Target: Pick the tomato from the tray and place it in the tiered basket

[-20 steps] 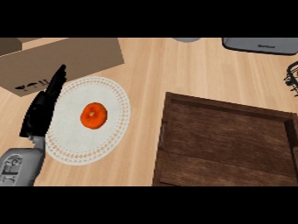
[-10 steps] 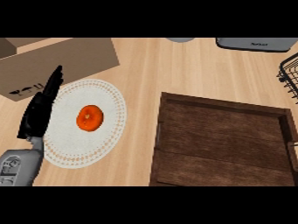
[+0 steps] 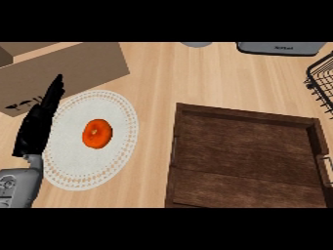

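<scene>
Tomato position: the small round orange-red tomato [image 3: 96, 133] lies near the centre of a white round placemat with a dotted lace-like rim [image 3: 114, 105], not in the tray.

Left hand [image 3: 39, 119]: the black hand enters from the lower left on a grey forearm [image 3: 10, 185]. Its fingers are straight and extended, pointing up the view along the placemat's left edge. The hand holds nothing. It is just beside the tomato on the left and does not touch it. The right hand is not in view.

Placemat: it rests on the light wooden tabletop [image 3: 197, 73], left of centre.

Cardboard box [image 3: 61, 68]: a brown box sits at the upper left. Its lower edge is close to the placemat's top rim, and the extended fingertips overlap the middle of its front side in the view.

Tray: a dark brown rectangular wooden tray with raised walls [image 3: 248, 117] lies to the right of the placemat, near it but apart.

Tiered basket: a black wire basket [image 3: 331, 83] shows partly at the right edge, above the tray's right corner.

Top edge: a grey flat object [image 3: 280, 48] and a small grey rounded object [image 3: 196, 44] are partly cut off.
</scene>
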Tool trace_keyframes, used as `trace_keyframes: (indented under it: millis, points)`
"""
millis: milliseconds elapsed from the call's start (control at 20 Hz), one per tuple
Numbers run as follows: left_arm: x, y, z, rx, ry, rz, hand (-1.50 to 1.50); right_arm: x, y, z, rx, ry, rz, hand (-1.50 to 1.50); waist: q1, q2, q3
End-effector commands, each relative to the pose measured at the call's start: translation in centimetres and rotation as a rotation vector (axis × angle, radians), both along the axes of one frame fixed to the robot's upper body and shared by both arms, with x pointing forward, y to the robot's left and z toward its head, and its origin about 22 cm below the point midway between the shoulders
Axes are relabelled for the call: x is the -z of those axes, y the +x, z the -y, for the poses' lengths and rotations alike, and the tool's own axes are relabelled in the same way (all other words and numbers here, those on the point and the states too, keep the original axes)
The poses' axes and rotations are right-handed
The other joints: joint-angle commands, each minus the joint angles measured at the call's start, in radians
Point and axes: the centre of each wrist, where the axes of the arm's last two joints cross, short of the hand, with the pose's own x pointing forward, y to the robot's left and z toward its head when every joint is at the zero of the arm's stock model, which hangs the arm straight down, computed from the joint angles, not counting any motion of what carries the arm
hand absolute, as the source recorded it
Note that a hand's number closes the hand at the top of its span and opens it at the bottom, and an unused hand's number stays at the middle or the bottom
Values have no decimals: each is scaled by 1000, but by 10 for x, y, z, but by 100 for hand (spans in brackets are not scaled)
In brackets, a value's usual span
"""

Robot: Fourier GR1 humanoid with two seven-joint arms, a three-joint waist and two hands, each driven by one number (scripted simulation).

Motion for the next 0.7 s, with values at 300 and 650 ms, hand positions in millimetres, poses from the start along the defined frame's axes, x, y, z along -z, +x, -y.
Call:
trace_keyframes:
  millis: [300,650]
  points:
    - [0,4,-4,-14,6,-8,0,15,-16,44,74,63,-90,150,-23,-7,2]
    - [9,2,-8,-30,-8,-29,0,28,-22,57,1,185,-36,150,-35,-12,1]
